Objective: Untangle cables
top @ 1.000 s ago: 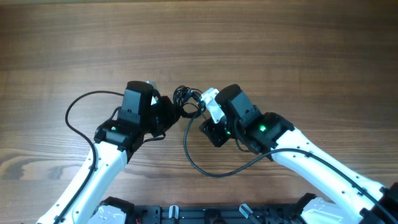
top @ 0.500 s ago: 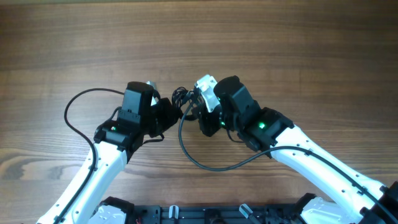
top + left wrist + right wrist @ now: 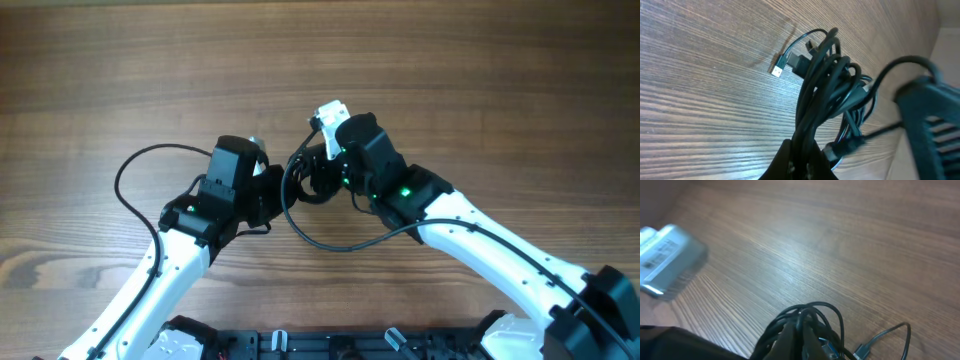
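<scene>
Right tool [image 3: 799, 335] moved in, clenched on cables [image 3: 822, 80]; left tool [image 3: 801, 160] grips them too.

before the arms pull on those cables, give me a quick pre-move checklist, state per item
1. Left claw shut on the cable bundle: ok.
2. Right claw shut on the same bundle: ok.
3. Each claw on a separate strand: cannot tell, both grip into the clump.
4. Plug end free of the knot: ok, it sticks out to one side.
5. Bundle loosened: not ok, the loops are packed together.
</scene>
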`<action>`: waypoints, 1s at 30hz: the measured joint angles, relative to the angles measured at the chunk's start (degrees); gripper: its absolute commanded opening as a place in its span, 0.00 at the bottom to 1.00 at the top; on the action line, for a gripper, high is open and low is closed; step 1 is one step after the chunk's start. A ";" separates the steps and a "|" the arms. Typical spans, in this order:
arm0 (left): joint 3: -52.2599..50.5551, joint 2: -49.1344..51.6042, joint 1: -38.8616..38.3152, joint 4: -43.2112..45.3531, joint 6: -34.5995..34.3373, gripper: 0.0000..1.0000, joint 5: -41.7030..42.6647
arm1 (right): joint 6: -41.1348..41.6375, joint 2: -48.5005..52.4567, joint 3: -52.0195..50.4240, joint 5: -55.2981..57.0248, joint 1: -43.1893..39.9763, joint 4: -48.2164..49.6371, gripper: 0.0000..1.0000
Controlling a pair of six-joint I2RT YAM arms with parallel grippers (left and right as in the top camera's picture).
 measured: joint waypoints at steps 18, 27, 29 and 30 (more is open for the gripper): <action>0.00 0.00 5.90 4.72 -16.37 0.04 6.34 | 0.15 0.48 0.33 -5.01 -0.33 -2.69 0.94; 0.00 0.00 10.16 5.29 -27.26 0.04 6.73 | -2.23 -16.72 0.98 -9.20 -14.45 -15.93 1.00; 0.00 0.00 10.38 5.27 -33.64 0.04 6.78 | -4.57 -16.90 0.61 -9.55 -14.14 -16.68 0.98; 0.00 0.00 10.38 5.29 -37.86 0.04 6.80 | -6.19 -16.55 -1.14 -10.64 -13.66 -15.26 0.91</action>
